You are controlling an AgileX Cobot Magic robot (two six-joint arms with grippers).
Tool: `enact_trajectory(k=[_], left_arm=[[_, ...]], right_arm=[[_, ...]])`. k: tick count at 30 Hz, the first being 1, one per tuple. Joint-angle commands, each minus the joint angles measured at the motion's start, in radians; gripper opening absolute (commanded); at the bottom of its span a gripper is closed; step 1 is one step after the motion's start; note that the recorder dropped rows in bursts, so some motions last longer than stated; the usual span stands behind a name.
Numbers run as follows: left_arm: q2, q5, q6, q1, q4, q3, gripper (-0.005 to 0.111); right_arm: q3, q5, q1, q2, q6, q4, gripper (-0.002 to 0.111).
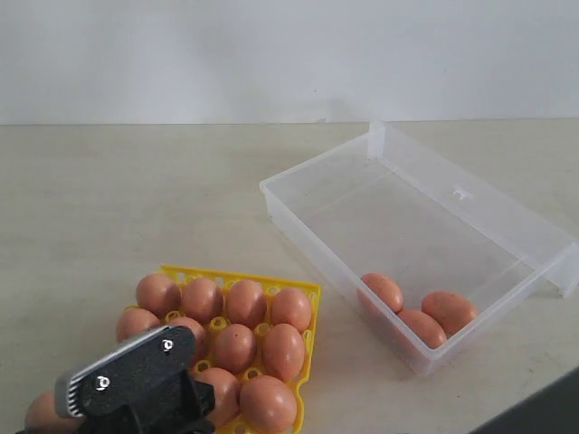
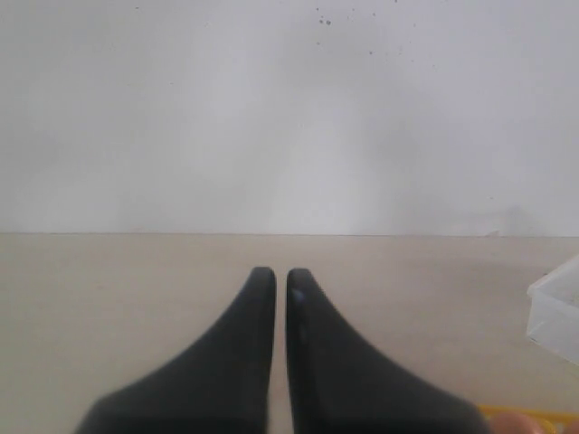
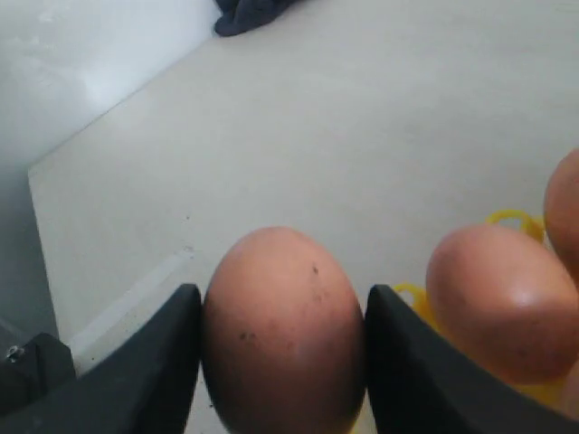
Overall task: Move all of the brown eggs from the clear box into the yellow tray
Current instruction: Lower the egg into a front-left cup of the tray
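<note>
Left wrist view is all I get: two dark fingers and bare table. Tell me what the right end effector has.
Observer: The right end effector is shut on a brown egg, squarely between its fingers in the right wrist view.
Operator: Give me the count remaining in the clear box.
Observer: Three brown eggs lie together at the near right end of the clear box in the exterior view.
Operator: Report the tray.
Observer: The yellow tray lies apart from the box, to its left in the exterior view, with eggs in most of the cups that show.
</note>
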State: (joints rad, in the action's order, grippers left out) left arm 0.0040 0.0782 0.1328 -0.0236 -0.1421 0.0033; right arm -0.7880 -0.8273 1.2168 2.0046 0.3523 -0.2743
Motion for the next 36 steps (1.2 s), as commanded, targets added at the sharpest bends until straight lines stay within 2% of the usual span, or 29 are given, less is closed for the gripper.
enact_trajectory(k=[1, 5, 11, 17, 23, 29, 36], left_arm=[[-0.004, -0.002, -0.007, 0.001, -0.003, -0.003, 0.004], [-0.004, -0.004, -0.007, 0.001, -0.003, -0.003, 0.004], [-0.004, -0.004, -0.007, 0.001, -0.003, -0.003, 0.004], [-0.004, -0.004, -0.007, 0.001, -0.003, -0.003, 0.004], [-0.004, -0.004, -0.007, 0.001, -0.003, -0.003, 0.004], [-0.004, 0.001, -0.007, 0.001, -0.003, -0.003, 0.004], [-0.004, -0.002, -0.007, 0.001, -0.003, -0.003, 0.004]], right_arm=[[-0.111, 0.196, 0.003, 0.029, 0.02, -0.028, 0.0], [-0.148, 0.124, 0.003, 0.029, -0.073, -0.047, 0.0], [-0.148, 0.128, 0.003, 0.029, -0.169, -0.099, 0.0], [-0.148, 0.117, 0.058, 0.029, -0.441, -0.386, 0.0], [-0.148, 0.112, 0.113, 0.029, -0.55, -0.462, 0.0], [-0.148, 0.089, 0.113, 0.029, -0.704, -0.665, 0.0], [-0.148, 0.139, 0.118, 0.029, -0.724, -0.647, 0.0]])
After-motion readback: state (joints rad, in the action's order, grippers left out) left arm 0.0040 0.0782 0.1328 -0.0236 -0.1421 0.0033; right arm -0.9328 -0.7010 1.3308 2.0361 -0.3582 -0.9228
